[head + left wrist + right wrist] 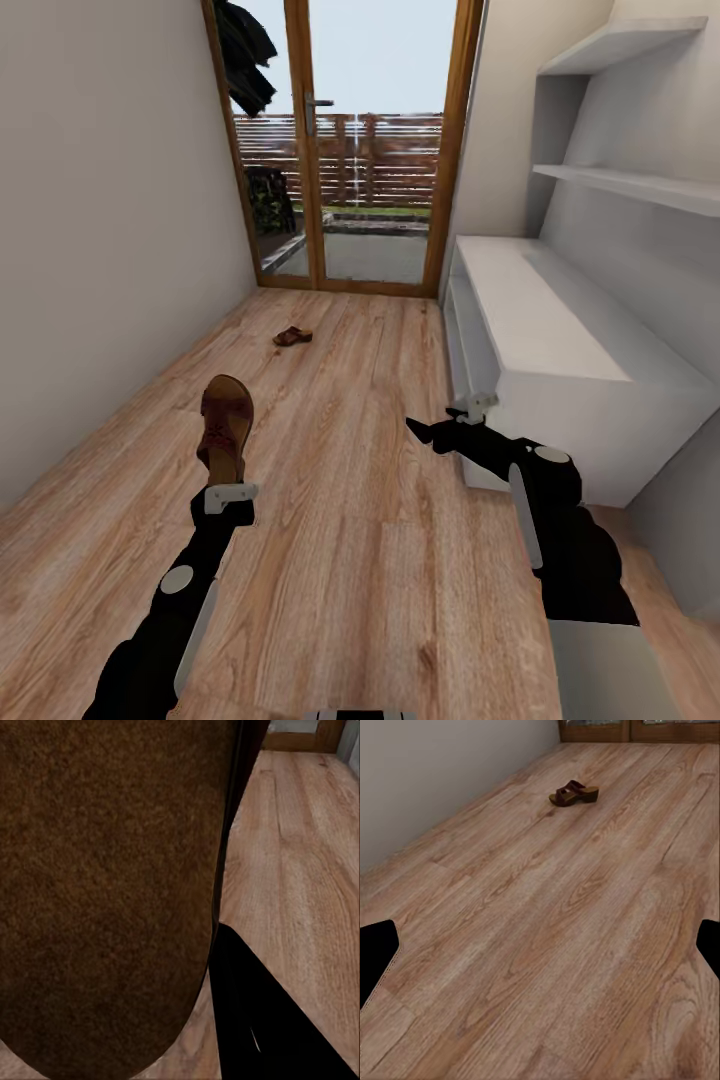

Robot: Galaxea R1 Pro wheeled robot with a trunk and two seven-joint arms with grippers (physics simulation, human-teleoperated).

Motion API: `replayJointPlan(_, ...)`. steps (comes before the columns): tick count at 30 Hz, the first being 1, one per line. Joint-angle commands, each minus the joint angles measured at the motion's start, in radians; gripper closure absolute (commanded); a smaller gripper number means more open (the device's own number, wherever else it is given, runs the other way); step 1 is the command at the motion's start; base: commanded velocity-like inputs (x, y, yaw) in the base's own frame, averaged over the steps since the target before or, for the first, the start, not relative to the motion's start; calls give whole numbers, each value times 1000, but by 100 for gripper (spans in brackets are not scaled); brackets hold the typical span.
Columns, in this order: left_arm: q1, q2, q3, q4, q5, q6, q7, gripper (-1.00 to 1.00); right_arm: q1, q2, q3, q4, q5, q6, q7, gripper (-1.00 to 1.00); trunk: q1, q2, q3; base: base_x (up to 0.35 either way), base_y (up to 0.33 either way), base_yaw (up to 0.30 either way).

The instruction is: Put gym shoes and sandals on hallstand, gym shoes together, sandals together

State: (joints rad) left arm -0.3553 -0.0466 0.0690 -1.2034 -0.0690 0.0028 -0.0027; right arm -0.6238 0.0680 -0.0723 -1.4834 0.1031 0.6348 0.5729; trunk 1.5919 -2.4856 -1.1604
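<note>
A: Left gripper [228,478] is clamped on one sandal [226,420], toe up. Where is the hallstand [560,340]?

B: To your right — its shelves run near-to-far. Right gripper [452,418], fingers apart, is nearer it. Second sandal [292,337] lies far, on the floor [360,520].

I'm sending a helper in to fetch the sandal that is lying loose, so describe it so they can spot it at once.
Look down the corridor toward the glass door at the far end. On the wood floor a little before it, left of the corridor's middle, lies a small dark-brown sandal, nothing touching it. Its twin is up off the floor, held upright in the left pincer, much nearer the robot.
</note>
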Motion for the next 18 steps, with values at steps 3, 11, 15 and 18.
replayJointPlan(3,-1,-1,2,0,-11,1,-2,100,-1,1,-3,-2,10,3,10,-100,0,0,-1,332,60,277)
replayJointPlan(11,-1,-1,-12,-1,-11,3,-1,100,-1,1,-3,-2,10,3,10,-100,0,0,-1,336,11,277)
replayJointPlan(15,-1,-1,-16,-1,-11,5,0,100,-1,1,-3,-2,10,3,10,-100,0,0,-1,338,1,277)
replayJointPlan(18,-1,-1,-17,0,-11,5,0,100,-1,1,-3,-1,10,3,10,-100,0,0,-1,338,0,277)
